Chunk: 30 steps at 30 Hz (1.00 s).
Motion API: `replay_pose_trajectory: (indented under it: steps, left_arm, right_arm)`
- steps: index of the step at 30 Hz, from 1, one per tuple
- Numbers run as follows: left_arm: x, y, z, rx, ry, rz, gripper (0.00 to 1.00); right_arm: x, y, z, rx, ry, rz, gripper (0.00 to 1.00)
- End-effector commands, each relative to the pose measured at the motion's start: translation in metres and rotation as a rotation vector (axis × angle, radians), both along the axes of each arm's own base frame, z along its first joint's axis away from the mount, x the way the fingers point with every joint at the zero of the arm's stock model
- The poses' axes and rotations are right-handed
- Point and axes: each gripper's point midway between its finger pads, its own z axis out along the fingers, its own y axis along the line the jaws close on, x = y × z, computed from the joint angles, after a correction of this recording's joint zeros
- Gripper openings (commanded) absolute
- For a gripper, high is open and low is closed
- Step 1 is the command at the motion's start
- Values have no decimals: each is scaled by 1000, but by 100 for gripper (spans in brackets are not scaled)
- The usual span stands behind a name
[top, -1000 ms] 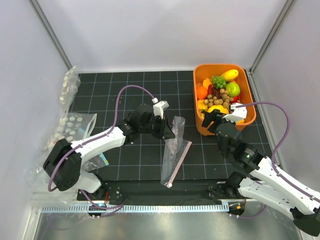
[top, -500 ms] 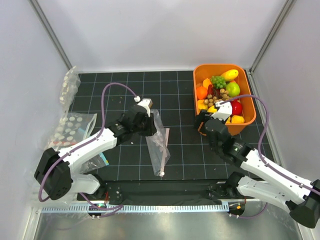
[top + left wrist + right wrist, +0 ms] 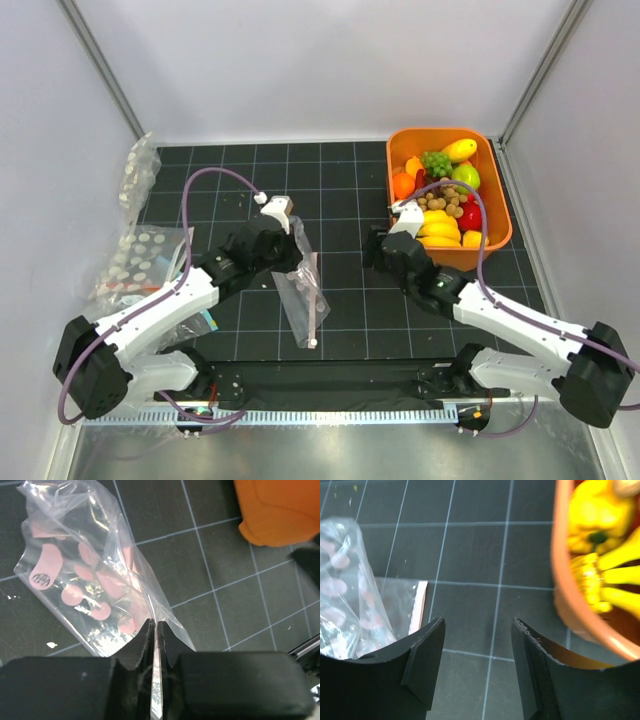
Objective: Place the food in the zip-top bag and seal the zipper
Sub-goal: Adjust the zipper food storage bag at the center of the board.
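Bag: I see the zip-top bag [image 3: 300, 298] left of centre on the black grid mat [image 3: 350, 200]. It is crumpled, its upper end is at my left gripper, and its length trails toward the near edge.
Bag contents: only film and pink dots show through in the left wrist view, with no fruit inside.
Zipper: the zipper [image 3: 418, 609] shows in the right wrist view as a pale pink strip flat on the mat, along the bag's edge.
Writing: I can read no brand or text anywhere. A round grey patch [image 3: 41, 577] on the bag may be a printed mark, but it is too blurred to tell.
Left gripper: the left gripper [image 3: 154, 628] has its jaws pressed together with a fold of the bag's plastic pinched between them.
Right gripper: the right gripper [image 3: 477, 625] has its jaws spread wide and holds nothing. It hangs over bare mat between the bag and the tub.
Tub: the orange tub [image 3: 500, 215] sits at the far right of the mat, well apart from the bag.
Food: all of the food [image 3: 440, 195] is piled in the tub. There are bananas [image 3: 440, 228] at the near end, a brown nut cluster [image 3: 440, 200], green grapes [image 3: 435, 162], a yellow piece [image 3: 459, 150], a green one [image 3: 465, 178] and an orange one [image 3: 402, 185].
Spare bags: clear bags with white dots [image 3: 140, 258] lie at the mat's left edge.
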Motion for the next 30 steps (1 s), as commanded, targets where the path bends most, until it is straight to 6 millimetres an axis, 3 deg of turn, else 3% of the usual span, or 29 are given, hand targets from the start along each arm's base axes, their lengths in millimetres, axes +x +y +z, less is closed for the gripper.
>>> replay_pose_trajectory:
  steps: [1,4,13,22,27,30]
  left_arm:
    - [8,-4,17,-49,-71,4,7]
    - [4,-13,21,-86,-70,-42,0]
    - [-15,-30,47,-223,-122,-166,0]
    - [-67,-38,126,-519,-299,-391,0]
    - [-100,-51,155,-660,-301,-553,1]
    - [-115,-67,157,-685,-239,-652,0]
  right_arm:
    - [6,28,14,94,-15,71,61]
    - [8,29,13,88,-12,72,59]
    - [3,24,26,115,-51,77,57]
    - [2,23,37,118,-81,94,57]
    - [-2,3,56,102,-144,55,58]
    - [-3,-23,70,90,-186,-43,59]
